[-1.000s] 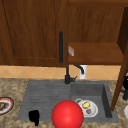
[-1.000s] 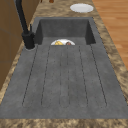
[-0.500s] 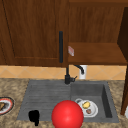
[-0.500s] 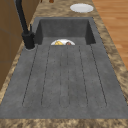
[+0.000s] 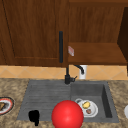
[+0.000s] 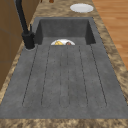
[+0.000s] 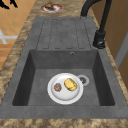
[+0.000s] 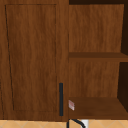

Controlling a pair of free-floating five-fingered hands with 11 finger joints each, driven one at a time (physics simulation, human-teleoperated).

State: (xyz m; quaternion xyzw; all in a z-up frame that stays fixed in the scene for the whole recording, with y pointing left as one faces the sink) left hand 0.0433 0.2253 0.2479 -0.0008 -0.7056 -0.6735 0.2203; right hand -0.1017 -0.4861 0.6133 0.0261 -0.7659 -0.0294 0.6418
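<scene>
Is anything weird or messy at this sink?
Nothing is spilled or broken. The odd spot: a white plate with food sits down inside the sink basin, beside the drain. The left hand hangs at the sink's front edge.

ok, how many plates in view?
3: a white plate with food in the sink basin, a red-rimmed plate on the counter's left, a white plate on its right.

A round white plate (image 7: pixel 62 97) is sitting in the dark grey sink basin (image 7: pixel 62 60), carrying a yellow lump of food (image 7: pixel 70 84) and a small brown one (image 7: pixel 57 87). A tall black faucet (image 7: pixel 99 38) is standing behind the basin. A red-rimmed plate (image 7: pixel 58 8) is lying on the speckled counter beyond the drainboard, and a plain white plate (image 6: pixel 81 7) is resting at the opposite end. A brown wooden cabinet door (image 8: pixel 32 57) with a dark bar handle (image 8: pixel 61 99) is hanging above.
</scene>
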